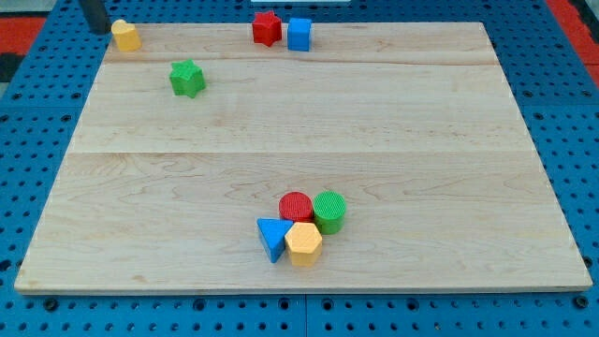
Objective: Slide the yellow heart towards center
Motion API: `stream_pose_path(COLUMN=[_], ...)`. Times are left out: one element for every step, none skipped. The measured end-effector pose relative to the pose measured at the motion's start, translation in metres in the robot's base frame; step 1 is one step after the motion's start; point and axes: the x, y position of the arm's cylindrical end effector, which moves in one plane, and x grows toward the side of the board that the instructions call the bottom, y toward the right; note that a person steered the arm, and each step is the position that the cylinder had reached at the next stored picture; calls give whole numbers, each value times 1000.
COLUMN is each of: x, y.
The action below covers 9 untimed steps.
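Wooden board (449,112): my tip (96,28), plain rod w/ no pincer to open or close, sits just left of yellow heart (125,36) at board's top-left corner. Green star (187,78) below-right of heart; red star (267,28) & blue cube (299,34) farther right.

My tip (96,28) sits just left of the yellow heart (125,36) at the board's (421,140) top-left corner, well apart from the cluster near the view's bottom.

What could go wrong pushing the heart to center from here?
1. My tip sits left of the heart at the board's top-left corner; a push straight right runs along the top edge, not centerward.
2. The green star lies close on the diagonal toward center and could get bumped.
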Motion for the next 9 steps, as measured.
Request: stream_pose_path(x=[2,5,7,8,18,39,58,58,58], y=[1,6,15,29,35,35,35,46,45])
